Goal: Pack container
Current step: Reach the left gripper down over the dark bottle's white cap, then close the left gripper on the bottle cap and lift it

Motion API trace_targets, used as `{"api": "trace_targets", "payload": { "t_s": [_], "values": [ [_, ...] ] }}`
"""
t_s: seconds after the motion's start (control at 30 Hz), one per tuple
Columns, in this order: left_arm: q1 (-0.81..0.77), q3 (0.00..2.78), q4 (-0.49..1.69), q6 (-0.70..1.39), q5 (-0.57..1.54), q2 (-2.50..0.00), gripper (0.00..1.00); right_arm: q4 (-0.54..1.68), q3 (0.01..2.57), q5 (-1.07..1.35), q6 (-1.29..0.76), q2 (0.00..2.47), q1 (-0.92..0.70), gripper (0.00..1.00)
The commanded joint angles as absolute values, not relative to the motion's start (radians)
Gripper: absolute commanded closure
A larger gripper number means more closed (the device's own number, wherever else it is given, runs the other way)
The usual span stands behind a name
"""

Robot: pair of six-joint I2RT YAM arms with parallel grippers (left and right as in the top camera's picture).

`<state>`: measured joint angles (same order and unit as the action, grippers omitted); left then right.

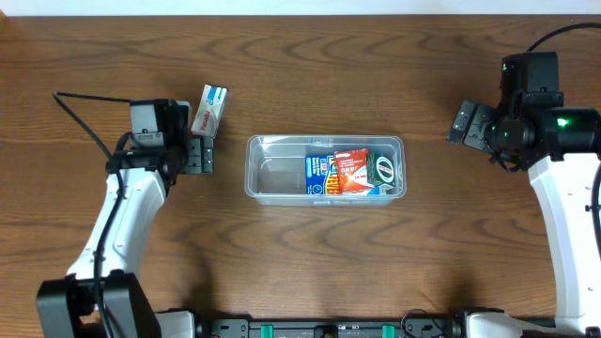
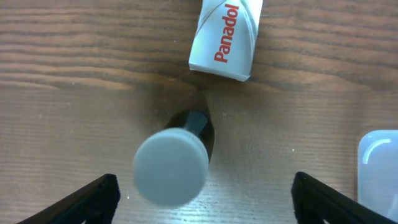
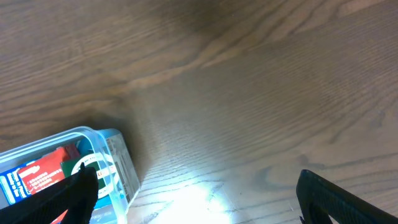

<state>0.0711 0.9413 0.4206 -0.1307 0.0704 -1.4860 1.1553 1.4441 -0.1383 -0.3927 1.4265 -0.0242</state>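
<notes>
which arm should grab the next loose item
Left. The left hand, open, is over the dark grey-capped bottle, with the white Panadol cardboard box beyond. The right hand sits past the far end of the clear plastic container.

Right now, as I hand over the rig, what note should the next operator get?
Left pincer: open, straddling a grey-capped bottle, not gripping it.
Right pincer: open, over the table right of the container.
Done: three packs lie in the container's right half.
Left: the bottle and the Panadol box are outside, to the container's left.
</notes>
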Motion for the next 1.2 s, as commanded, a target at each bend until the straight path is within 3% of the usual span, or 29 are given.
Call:
{"api": "trace_targets", "payload": {
  "t_s": [0.0, 0.07, 0.13, 0.8, 0.97, 1.17],
  "values": [
    [0.076, 0.953, 0.405, -0.129, 0.055, -1.489, 0.22, 1.156, 1.444, -0.142, -0.396, 1.431, -0.019, 0.01],
    [0.076, 0.953, 0.396, -0.129, 0.055, -1.489, 0.36, 1.156, 1.444, -0.142, -0.396, 1.431, -0.02, 0.01],
    [0.076, 0.953, 0.39, -0.129, 0.055, -1.49, 0.41, 1.156, 1.444, -0.142, -0.396, 1.431, -0.019, 0.01],
    [0.076, 0.953, 0.388, -0.114, 0.009, -1.538, 0.47, 1.156, 1.444, -0.142, -0.395, 1.431, -0.02, 0.01],
    [0.076, 0.953, 0.384, -0.114, 0.009, -1.538, 0.67, 1.156, 1.444, -0.142, -0.396, 1.431, -0.02, 0.01],
    [0.076, 0.953, 0.383, -0.114, 0.009, -1.538, 0.81, 1.156, 1.444, -0.142, -0.395, 1.431, -0.02, 0.01]
  ]
}}
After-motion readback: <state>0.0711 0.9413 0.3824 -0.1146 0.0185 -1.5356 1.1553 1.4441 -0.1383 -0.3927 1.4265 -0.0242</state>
